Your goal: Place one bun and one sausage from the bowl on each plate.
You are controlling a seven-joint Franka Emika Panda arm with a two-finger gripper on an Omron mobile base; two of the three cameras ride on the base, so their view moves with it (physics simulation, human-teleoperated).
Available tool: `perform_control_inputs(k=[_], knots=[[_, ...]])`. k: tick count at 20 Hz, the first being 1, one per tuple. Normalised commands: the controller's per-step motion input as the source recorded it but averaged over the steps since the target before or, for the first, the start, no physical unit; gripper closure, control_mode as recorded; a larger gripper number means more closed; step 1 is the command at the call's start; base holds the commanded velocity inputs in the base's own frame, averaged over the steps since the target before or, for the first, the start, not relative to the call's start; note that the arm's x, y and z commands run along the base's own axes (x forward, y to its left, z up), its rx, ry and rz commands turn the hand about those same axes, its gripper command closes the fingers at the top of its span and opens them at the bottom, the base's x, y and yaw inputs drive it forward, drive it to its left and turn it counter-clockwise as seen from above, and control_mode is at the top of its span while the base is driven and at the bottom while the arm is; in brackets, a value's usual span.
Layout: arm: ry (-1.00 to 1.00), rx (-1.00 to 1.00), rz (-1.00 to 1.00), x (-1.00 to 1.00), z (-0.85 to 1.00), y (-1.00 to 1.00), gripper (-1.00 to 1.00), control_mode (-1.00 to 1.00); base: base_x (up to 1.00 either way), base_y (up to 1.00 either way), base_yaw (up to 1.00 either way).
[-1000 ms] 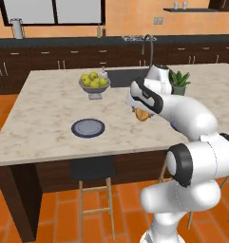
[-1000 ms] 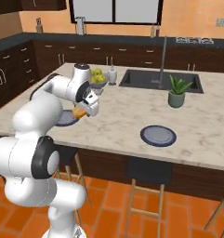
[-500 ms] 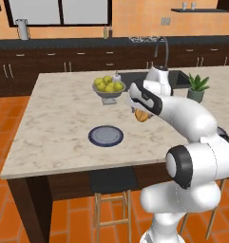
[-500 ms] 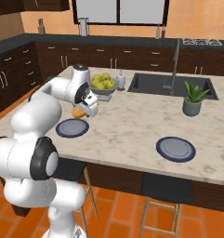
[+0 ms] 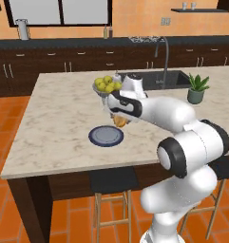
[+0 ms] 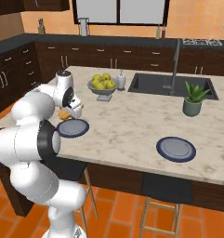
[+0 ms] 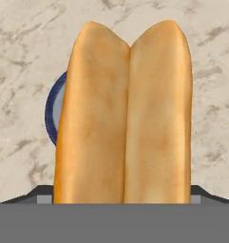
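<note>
One plate [image 5: 106, 136] lies on the marble surface [image 5: 54, 118] in the left base view, and the pincer [image 5: 119, 120] hangs just above its right rim, grasping the bun [image 5: 119, 122]. A fruit bowl [image 5: 106, 87] stands behind.

Two plates show in the right base view: the near plate [image 6: 73, 127] under the bun [image 6: 63, 113] and a second plate [image 6: 176, 148] well apart, near a plant [image 6: 194, 99].

Seen from the hand view, the bun [image 7: 124, 114] stands upright, covering most of the plate [image 7: 54, 107].

Tan split bun [image 5: 119, 121] held above marble counter [image 5: 59, 123], just beside blue-rimmed round plate [image 5: 106, 136]. Fruit bowl of yellow-green fruit [image 5: 107, 86] behind it. Second blue-rimmed plate [image 6: 176, 148] well apart, before potted plant [image 6: 193, 99].
</note>
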Motion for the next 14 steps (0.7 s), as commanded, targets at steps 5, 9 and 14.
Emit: perform_control_inputs(k=[5,9,14], knots=[[0.0,-0.09,0.0,0.79,-0.37,0.29,1.0,-1.0,0.0,0.0,0.0],[0.0,-0.03,0.0,0.58,-0.57,0.08,1.0,-1.0,0.0,0.0,0.0],[0.02,-0.02,0.0,0.15,-0.58,0.0,1.0,-1.0,0.0,0.0,0.0]])
